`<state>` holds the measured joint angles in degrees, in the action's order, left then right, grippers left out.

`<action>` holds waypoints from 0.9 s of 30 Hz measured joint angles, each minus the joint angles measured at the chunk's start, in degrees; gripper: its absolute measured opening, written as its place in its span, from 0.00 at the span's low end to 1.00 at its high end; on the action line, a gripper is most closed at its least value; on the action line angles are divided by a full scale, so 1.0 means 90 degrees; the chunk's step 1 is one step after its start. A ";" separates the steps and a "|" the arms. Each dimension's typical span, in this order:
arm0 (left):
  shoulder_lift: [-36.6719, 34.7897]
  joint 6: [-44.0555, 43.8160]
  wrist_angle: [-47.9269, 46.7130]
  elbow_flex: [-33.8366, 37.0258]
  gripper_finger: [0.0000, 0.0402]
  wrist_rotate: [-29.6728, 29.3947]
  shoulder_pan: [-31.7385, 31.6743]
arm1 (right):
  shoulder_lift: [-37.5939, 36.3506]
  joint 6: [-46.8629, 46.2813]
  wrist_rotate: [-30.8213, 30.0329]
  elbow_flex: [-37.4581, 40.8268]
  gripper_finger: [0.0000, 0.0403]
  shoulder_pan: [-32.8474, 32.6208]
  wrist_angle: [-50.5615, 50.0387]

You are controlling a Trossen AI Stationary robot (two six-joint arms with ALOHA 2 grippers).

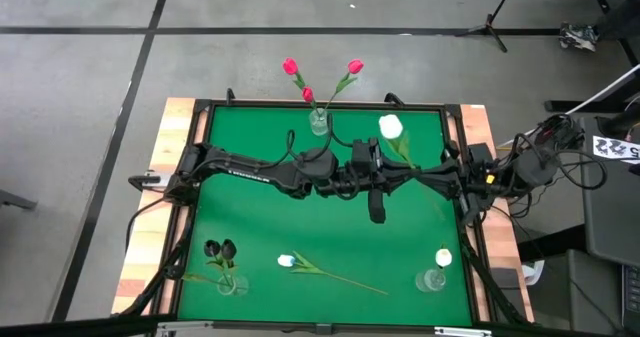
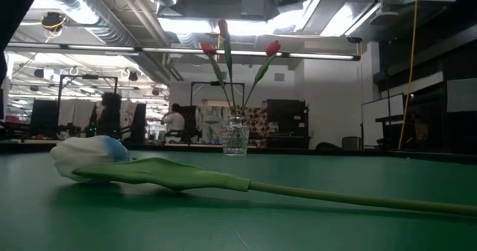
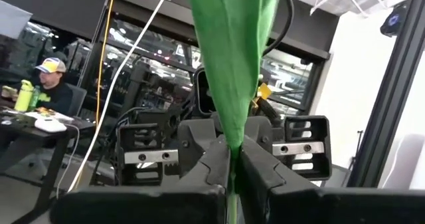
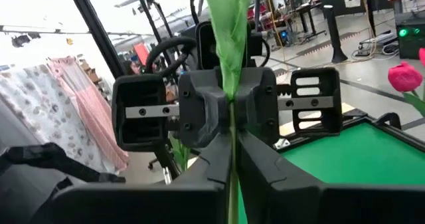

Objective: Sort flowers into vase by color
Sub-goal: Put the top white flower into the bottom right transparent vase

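Both arms meet over the table's right half. My left gripper (image 1: pixel 338 180) (image 3: pixel 232 154) and my right gripper (image 1: pixel 364 167) (image 4: pixel 231 147) face each other, each shut on the same white tulip (image 1: pixel 390 127), which is held in the air. Its green leaf (image 3: pixel 232 58) (image 4: pixel 229 24) rises above the fingers. A blue-and-white tulip (image 1: pixel 288 262) (image 2: pixel 89 158) lies on its side on the green mat near the near edge. Three pink-red tulips stand in a glass vase (image 1: pixel 319 124) (image 2: pixel 235 135) at the far edge. My left gripper pinches the tulip's thin stem (image 3: pixel 231 184) between its two fingers, just below the leaf. The fingers come level from the table's left and lie across the stem. The tulip is lifted clear and stands roughly upright. My right gripper pinches the same stem (image 4: pixel 230 177) between its two fingers, close to the left gripper's hold. Its fingers come level from the table's right, across the stem. The leaf stands up above them.
A glass vase with near-black tulips (image 1: pixel 226 267) stands at the near left corner. Another glass vase holding one white tulip (image 1: pixel 436 272) stands at the near right. A raised dark frame (image 1: pixel 200 117) borders the mat. A person sits beyond the table in the left wrist view.
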<state>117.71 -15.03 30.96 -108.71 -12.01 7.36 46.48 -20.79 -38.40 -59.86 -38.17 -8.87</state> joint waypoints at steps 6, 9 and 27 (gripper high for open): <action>0.0000 -0.0104 -0.0084 0.0000 0.02 -0.0015 -0.0003 | -0.0044 0.0001 0.0446 -0.0002 0.14 0.0000 -0.0344; 0.0000 -0.0148 -0.0093 0.0000 0.02 0.0013 0.0017 | -0.0192 -0.0418 0.1362 -0.0144 0.20 0.0007 -0.0946; -0.0234 -0.0479 -0.0982 -0.0007 0.01 -0.0105 0.0192 | -0.0672 -0.1962 0.4657 -0.0780 0.27 -0.0321 -0.4325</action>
<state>115.60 -19.34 22.12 -108.77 -12.95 9.09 40.43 -38.45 3.51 -66.88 -41.06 -47.80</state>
